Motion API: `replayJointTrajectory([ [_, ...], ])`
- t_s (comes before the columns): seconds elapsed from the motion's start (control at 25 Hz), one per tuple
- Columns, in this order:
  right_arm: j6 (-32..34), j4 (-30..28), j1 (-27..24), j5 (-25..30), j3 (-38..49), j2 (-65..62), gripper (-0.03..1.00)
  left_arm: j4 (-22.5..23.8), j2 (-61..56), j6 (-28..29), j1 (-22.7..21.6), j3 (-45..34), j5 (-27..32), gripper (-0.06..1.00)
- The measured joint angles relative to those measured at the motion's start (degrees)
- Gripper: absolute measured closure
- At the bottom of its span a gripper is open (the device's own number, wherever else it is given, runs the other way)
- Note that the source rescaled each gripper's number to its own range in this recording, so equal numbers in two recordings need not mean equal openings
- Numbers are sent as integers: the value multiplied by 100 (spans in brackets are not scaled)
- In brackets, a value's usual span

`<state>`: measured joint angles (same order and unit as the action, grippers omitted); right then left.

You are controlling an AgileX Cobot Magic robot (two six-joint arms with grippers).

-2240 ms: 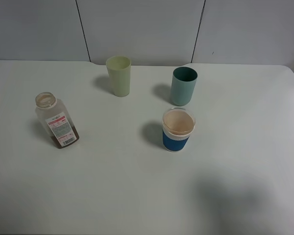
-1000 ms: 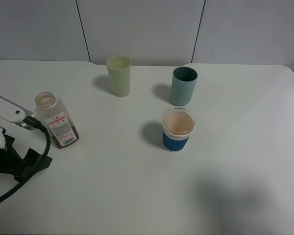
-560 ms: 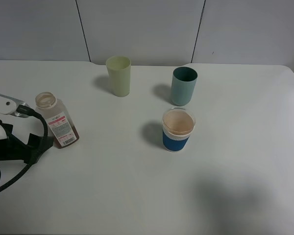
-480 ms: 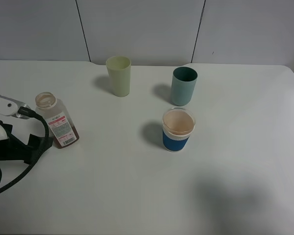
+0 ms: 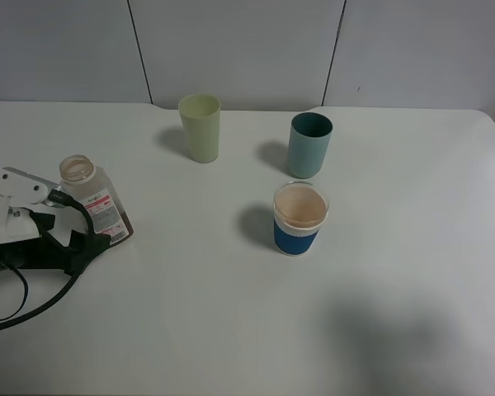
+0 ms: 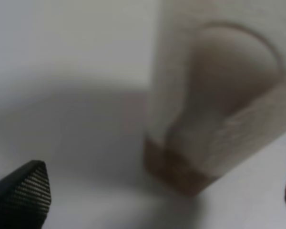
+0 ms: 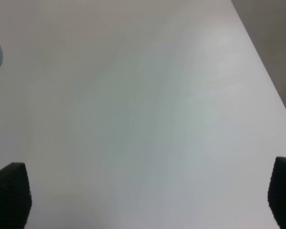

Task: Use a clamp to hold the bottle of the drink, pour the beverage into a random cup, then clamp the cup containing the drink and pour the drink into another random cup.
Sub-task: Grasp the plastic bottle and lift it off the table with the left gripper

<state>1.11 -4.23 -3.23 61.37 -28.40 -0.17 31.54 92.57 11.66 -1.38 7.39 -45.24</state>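
Spreading across everything, the white table point(image 5: 379, 313) carries the whole set. Low over it, the left clamp point(image 5: 74, 224) has its jaws spread as wide as they go, with nothing in them. The right clamp point(image 7: 143, 200) is likewise wide apart and empty, hanging over bare tabletop out of the high view.

Just ahead of the left clamp, roughly in line with the gap between its jaws, stands the bottle of the drink point(image 5: 97, 206); whether a finger already touches it cannot be told. Well beyond the bottle from that clamp are the teal tumbler point(image 5: 308, 144) and, nearer, the blue-and-white paper cup point(image 5: 299, 219).

The bottle looks like thin clear plastic, so probably light and a little springy under squeeze. Only a shallow layer of brown drink point(image 5: 117, 235) sits at its base, so weight is low down. Its mouth point(image 5: 76, 168) is open, so any tilt during the lift risks a spill.

Best hold, I judge: across the flat sides at the labelled mid-body, where the paper should give some friction, with moderate pressure.
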Motion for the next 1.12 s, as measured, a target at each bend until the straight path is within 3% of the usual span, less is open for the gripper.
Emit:
replayJointTrajectory([
  [0.16, 0, 0, 0, 0, 0, 0, -3, 384, 461, -116, -21, 0, -588, -6],
  [0.56, 0, 0, 0, 0, 0, 0, -3, 676, 607, -589, -21, 0, -1558, -6],
  [1.12, 0, 0, 0, 0, 0, 0, -3, 693, 959, -651, -21, 274, -1830, -6],
])
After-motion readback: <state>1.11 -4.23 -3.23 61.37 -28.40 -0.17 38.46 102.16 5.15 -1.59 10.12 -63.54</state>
